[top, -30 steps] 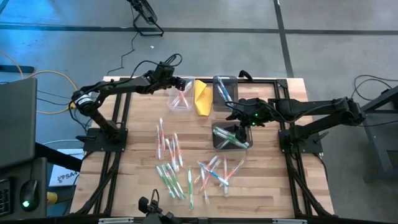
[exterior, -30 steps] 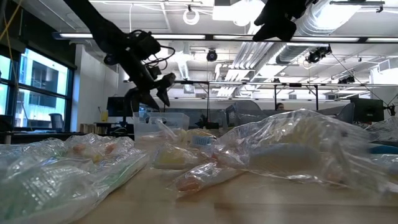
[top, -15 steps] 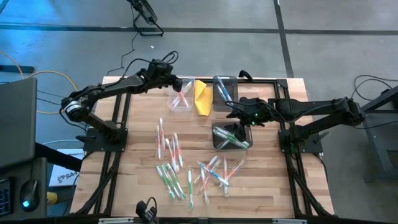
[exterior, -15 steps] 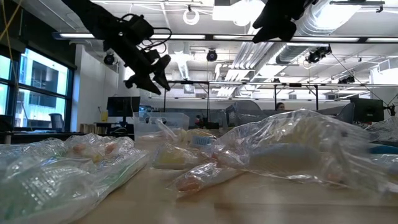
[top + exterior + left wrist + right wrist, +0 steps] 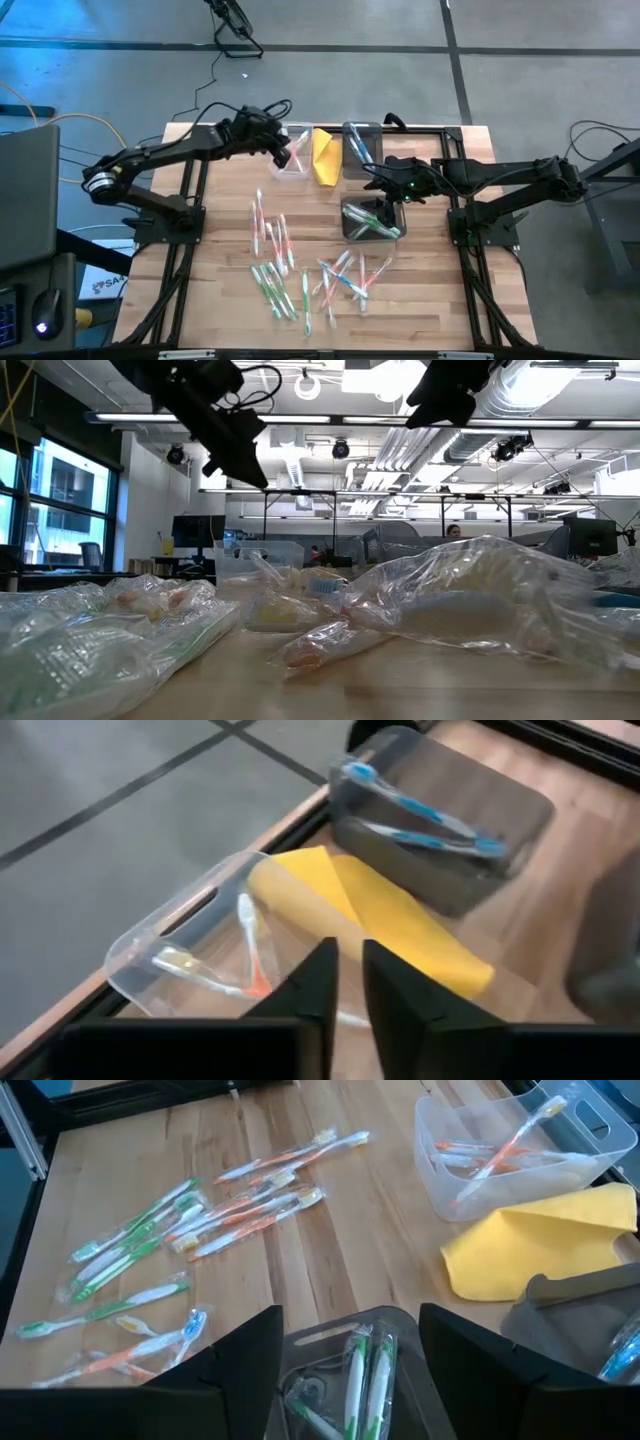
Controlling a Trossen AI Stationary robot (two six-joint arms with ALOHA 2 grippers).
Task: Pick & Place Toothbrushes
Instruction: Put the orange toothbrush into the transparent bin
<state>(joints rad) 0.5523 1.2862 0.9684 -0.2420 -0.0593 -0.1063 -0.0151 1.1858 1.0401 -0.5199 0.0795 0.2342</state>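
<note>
Left gripper [image 5: 345,982] jaws, spread a second ago over the clear bin [image 5: 290,158], are now nearly pressed together, empty, and raised: orange toothbrush [image 5: 252,952] delivered. Right gripper [image 5: 350,1342] hangs spread above the grey bin [image 5: 368,219]. Loose toothbrushes [image 5: 275,250] remain on the desk [image 5: 225,205].

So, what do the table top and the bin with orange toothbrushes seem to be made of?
Table top: probably wood, pale planks with visible grain and seams, matte. Bin: likely clear plastic, since the orange toothbrushes show through its glossy walls.
</note>
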